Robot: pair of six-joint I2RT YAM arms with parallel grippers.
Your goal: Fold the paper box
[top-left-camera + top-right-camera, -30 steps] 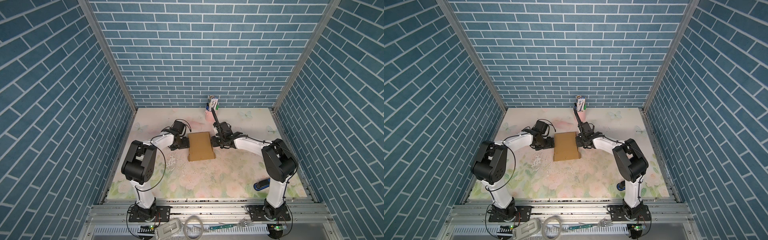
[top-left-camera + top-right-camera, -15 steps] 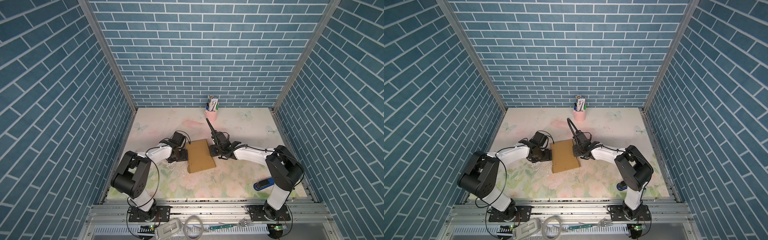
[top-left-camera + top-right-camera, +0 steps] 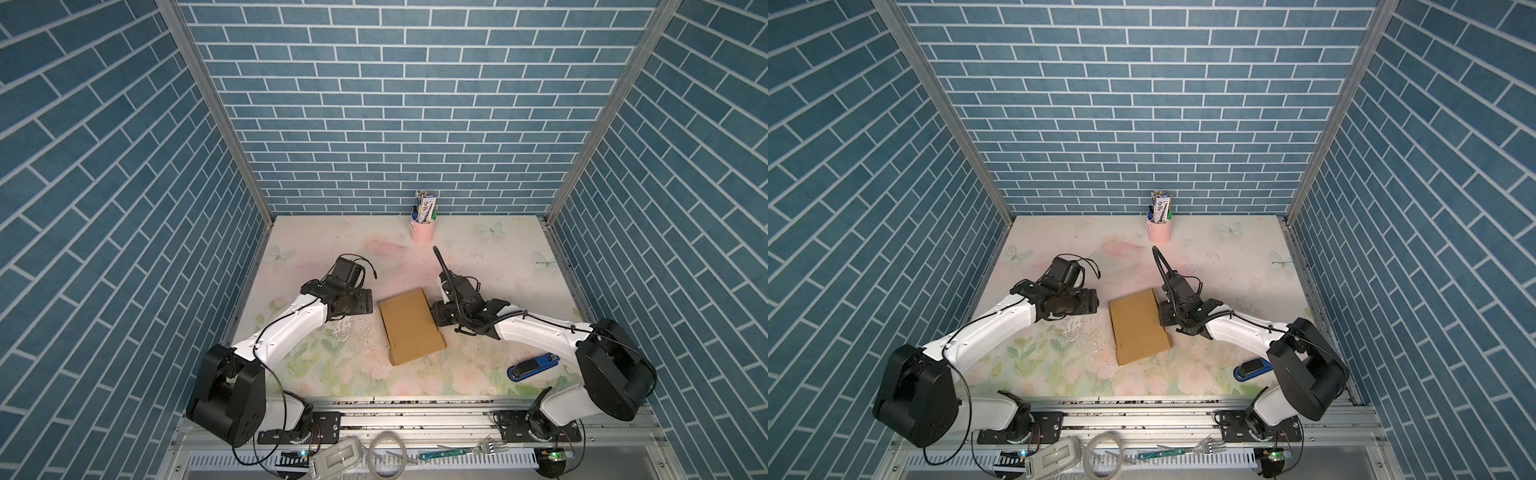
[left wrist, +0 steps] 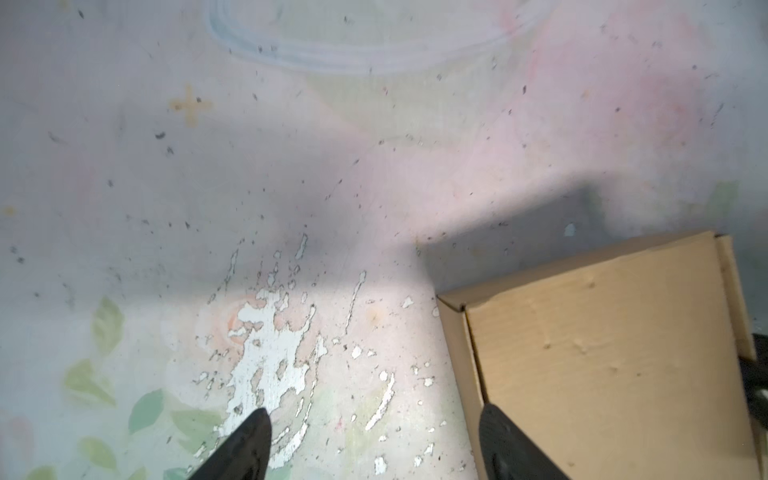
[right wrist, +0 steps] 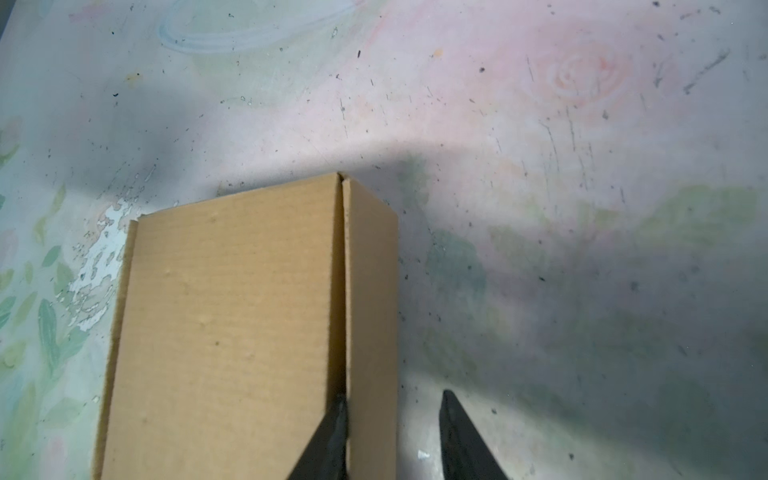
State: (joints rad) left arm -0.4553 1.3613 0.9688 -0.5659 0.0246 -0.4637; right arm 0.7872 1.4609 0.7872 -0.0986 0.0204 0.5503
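Nearest, at the front right of the surface [image 3: 478,266], a blue stapler [image 3: 533,368] is lying well apart from the work and playing no part in it. Further in, the paper box [image 3: 409,326] is resting flat at the middle of the surface, between the two tools, with its lid down and its long sides facing them. The folding is looking nearly finished, probably with only the edges left to seat.

The right tool [image 5: 394,397] is standing narrowly parted astride the box's right wall. One finger [image 5: 332,436] is lying on the seam where lid meets wall, and the other is hanging outside over bare surface, clear of the cardboard. That placement is probably meant to press the lid's edge in or pinch the wall, but nothing is being gripped.

The left tool [image 4: 374,415] is gaping wide just beside the opposite long edge. One of its fingers [image 4: 511,449] is reaching over the box's corner, the other over a worn, peeling patch [image 4: 266,353]. It is moving, raised clear of the box, and not holding it in place.

Farthest back, a pink cup [image 3: 422,231] is standing at the surface's rear edge.
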